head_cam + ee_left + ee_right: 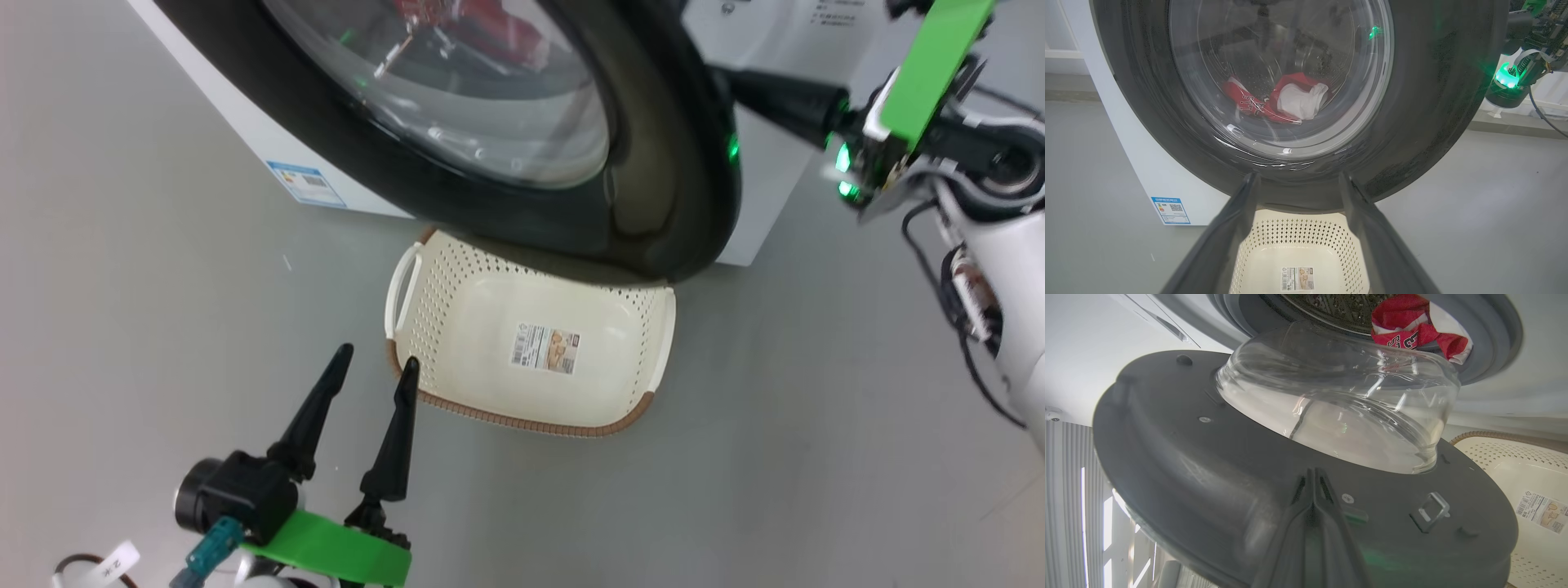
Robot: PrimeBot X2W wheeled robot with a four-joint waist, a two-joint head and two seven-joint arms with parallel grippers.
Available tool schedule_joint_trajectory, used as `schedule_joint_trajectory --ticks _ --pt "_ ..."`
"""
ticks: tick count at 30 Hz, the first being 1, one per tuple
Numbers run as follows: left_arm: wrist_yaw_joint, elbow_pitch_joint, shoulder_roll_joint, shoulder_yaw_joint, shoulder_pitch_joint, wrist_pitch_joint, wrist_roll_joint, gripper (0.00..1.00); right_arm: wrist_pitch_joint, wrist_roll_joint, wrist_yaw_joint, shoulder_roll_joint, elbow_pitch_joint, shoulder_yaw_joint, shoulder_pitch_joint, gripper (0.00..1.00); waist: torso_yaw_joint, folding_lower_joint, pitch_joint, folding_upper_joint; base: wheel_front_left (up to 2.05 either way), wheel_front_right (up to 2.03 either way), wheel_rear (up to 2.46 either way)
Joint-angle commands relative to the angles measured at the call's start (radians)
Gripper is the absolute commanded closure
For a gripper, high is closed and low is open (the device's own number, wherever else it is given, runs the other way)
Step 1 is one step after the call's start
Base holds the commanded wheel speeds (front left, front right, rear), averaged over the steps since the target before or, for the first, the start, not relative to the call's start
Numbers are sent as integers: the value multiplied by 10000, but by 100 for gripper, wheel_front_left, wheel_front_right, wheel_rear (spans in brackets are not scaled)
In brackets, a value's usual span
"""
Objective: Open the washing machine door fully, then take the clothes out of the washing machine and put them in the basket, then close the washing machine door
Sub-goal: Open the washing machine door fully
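As it hangs nearest, left gripper (377, 357): fingers spread wide, empty.
basket (490, 327): cream perforated plastic, brown woven-look rim, empty on the floor (163, 245).
washing machine door (678, 163): glossy black rim, bulging clear glass; part open, overhanging the basket.
right gripper (1314, 473): fingers pressed together at the door's inner face, holding nothing.
clothes (1290, 98): soft red-and-white heap inside the drum; unloading and closing remain.

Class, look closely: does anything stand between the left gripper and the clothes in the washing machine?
Yes. The door, partly open, stands between the left gripper and the clothes, which show through its glass in the left wrist view.
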Motion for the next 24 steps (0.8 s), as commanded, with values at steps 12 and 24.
schedule_joint_trajectory --ticks 12,24 --pt "-41 -171 112 394 650 -92 178 0 340 -149 75 357 -1280 112 1736 100 254 0 -934 0 0 0 0" --pt "115 -167 112 467 1085 -92 206 0 559 -352 75 755 -2303 266 3214 100 1031 0 -1547 0 0 0 0"
